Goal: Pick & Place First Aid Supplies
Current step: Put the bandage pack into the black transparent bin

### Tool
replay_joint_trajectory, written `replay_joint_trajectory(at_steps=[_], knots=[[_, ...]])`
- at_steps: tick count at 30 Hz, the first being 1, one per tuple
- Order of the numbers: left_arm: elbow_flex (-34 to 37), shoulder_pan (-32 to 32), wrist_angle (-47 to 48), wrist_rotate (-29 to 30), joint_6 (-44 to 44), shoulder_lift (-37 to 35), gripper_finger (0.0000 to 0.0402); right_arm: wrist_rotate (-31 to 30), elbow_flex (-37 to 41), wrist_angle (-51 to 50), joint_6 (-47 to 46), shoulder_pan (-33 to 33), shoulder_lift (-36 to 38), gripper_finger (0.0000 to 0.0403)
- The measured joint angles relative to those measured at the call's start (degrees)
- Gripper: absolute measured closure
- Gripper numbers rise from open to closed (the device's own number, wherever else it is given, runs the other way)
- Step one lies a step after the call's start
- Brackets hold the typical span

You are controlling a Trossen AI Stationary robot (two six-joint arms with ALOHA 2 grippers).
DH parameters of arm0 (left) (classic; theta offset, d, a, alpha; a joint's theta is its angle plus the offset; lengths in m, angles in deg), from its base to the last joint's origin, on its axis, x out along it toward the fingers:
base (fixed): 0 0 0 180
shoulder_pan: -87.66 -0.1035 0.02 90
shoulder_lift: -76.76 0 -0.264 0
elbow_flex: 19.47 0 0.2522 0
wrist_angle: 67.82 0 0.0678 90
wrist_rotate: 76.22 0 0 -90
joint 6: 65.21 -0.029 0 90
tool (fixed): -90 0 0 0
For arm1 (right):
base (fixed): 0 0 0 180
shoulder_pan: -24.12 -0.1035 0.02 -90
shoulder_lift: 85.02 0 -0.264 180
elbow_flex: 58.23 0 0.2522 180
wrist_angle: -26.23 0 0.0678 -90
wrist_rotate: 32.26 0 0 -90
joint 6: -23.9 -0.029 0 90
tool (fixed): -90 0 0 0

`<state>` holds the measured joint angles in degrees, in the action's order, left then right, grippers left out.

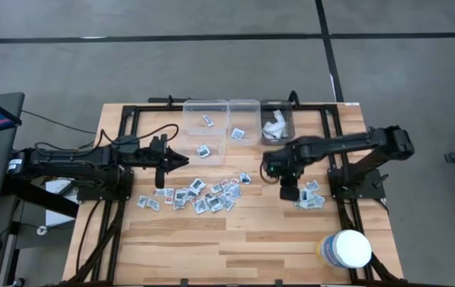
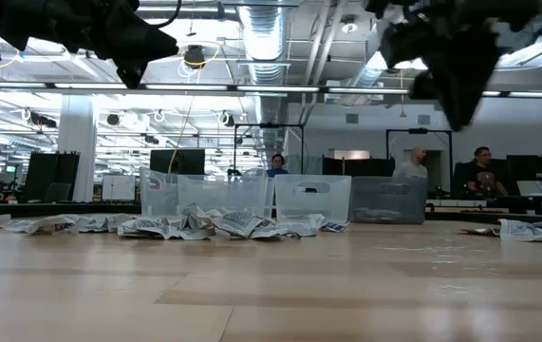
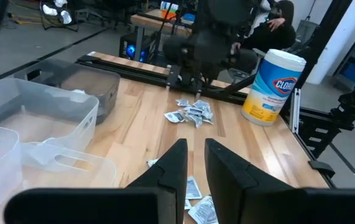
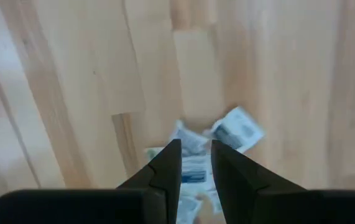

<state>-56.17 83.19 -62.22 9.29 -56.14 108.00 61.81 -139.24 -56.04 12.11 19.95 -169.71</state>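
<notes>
A pale wooden table [image 1: 235, 239] stands on a grey floor, with a bright workshop behind it where several people sit at desks beyond the far edge. Four clear bins [image 1: 205, 118] stand at the table's far side: the left rear one holds one small packet, the bin in front of it another, the middle bin [image 1: 244, 118] one, and the darker right bin [image 1: 278, 121] a few longer white wrappers [image 1: 273, 126]. Most of the packets [image 1: 203, 195] lie scattered in a loose band across the middle of the table, in front of the bins, and a smaller cluster [image 1: 311, 198] sits toward the right side. A white wipes tub [image 1: 345, 249] with a blue and yellow label stands at the near right corner, well apart from both groups. The left gripper [image 1: 181, 161] reaches in from the left and hangs above the table between the left bin and the central band of packets; its fingers [image 3: 176, 163] stand slightly parted with nothing between them. The right gripper [image 1: 291, 191] points down just beside the right-hand cluster, raised clear of the wood in the low view; its fingers [image 4: 170, 160] also show a narrow gap, with loose packets [image 4: 236, 130] on the table below and none gripped.
</notes>
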Motion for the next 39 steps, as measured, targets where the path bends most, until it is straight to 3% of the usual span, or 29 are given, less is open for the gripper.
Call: replay_joint_trajectory(at_steps=[9, 17, 24, 39], knots=[[0.0, 0.02, 0.0, 0.04, 0.02, 0.0, 0.0346, 0.64, 11.15, 13.8, -14.75, -10.75, 0.0, 0.0321], [0.0, 0.0, 0.0, 0.13, -0.16, 0.0, 0.0346, 0.78, 16.82, 15.39, -24.41, -15.23, 0.0, 0.0321], [0.0, 0.0, 0.0, 0.13, -0.22, 0.0, 0.0346, 2.11, 21.41, 22.96, -26.02, -17.1, 0.0, 0.0321], [0.0, 0.0, 0.0, 0.12, -0.2, 0.0, 0.0346, 1.86, 29.14, 28.72, -25.8, -18.37, 0.28, 0.0321]])
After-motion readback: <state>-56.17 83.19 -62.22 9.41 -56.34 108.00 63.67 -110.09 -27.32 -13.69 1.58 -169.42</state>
